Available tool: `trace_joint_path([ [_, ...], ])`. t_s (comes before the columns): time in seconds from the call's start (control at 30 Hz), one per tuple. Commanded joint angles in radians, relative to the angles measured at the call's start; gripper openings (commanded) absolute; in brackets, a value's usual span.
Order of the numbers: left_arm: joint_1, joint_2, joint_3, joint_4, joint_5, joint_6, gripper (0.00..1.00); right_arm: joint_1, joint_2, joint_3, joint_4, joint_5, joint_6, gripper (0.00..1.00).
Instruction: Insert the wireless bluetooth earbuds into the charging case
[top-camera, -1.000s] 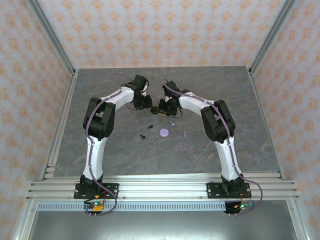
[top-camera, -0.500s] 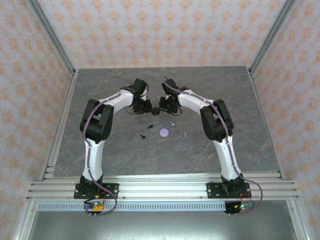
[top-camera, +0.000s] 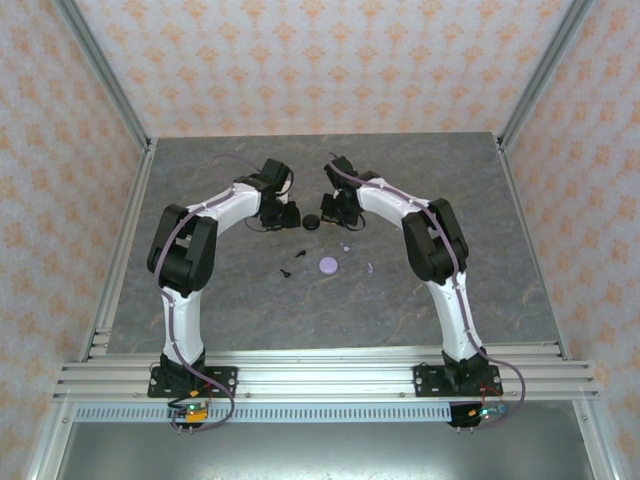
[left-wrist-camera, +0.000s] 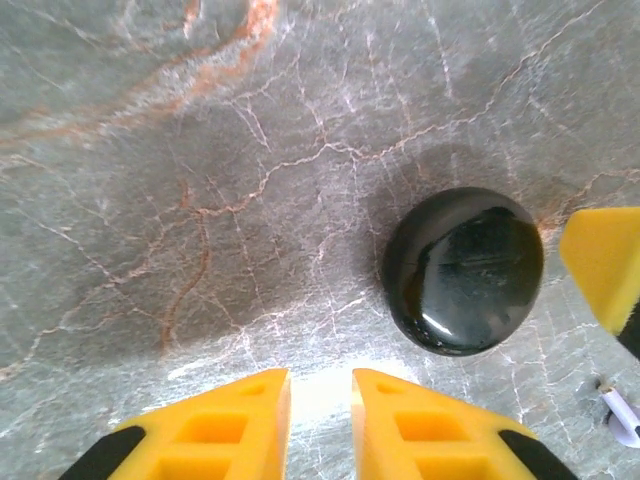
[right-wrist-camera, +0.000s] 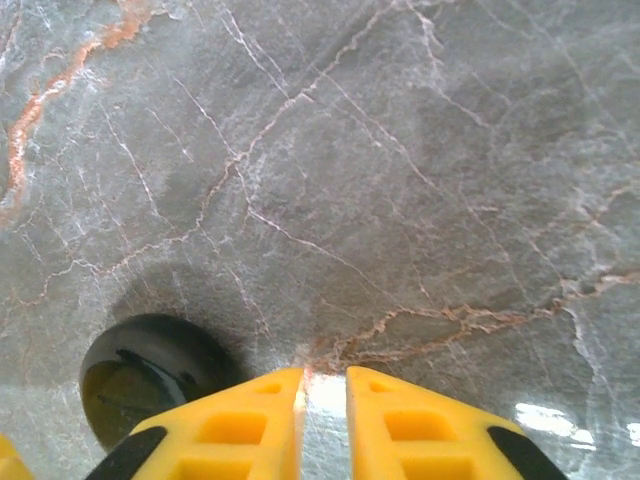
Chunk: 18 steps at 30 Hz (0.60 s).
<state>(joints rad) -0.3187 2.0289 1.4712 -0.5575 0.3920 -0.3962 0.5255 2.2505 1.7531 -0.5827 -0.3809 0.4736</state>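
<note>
Since 1 second ago the left arm (top-camera: 215, 210) has drawn back a little, and the black round case (left-wrist-camera: 463, 270) now lies free on the table (left-wrist-camera: 200, 150) between both jaws. Each pair of jaws is almost pressed together, pinching nothing. The 2 black earbuds (top-camera: 288, 270) and 2 lavender earbuds (top-camera: 346, 247) lie loose near the lavender disc (top-camera: 329, 265).

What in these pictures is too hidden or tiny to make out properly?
Top view: the earbuds are specks, too small for detail.
Right wrist view: the black case sits partly behind a finger of the right claw.
Left wrist view: a pale bit is cut off by the right edge.
</note>
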Motion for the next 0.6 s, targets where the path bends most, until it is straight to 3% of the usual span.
trace_joint_path([
  [0.0,0.020,-0.033,0.023,-0.021,-0.005,-0.010,0.27,-0.022,-0.082,-0.050,0.049,-0.068,-0.007,0.23],
  [0.23,0.076,-0.008,-0.005,0.080,0.143,-0.076,0.40,-0.051,-0.104,-0.122,0.178,-0.215,0.027,0.29],
  [0.57,0.095,0.043,-0.052,0.215,0.283,-0.161,0.51,-0.055,-0.072,-0.109,0.217,-0.294,0.052,0.32],
])
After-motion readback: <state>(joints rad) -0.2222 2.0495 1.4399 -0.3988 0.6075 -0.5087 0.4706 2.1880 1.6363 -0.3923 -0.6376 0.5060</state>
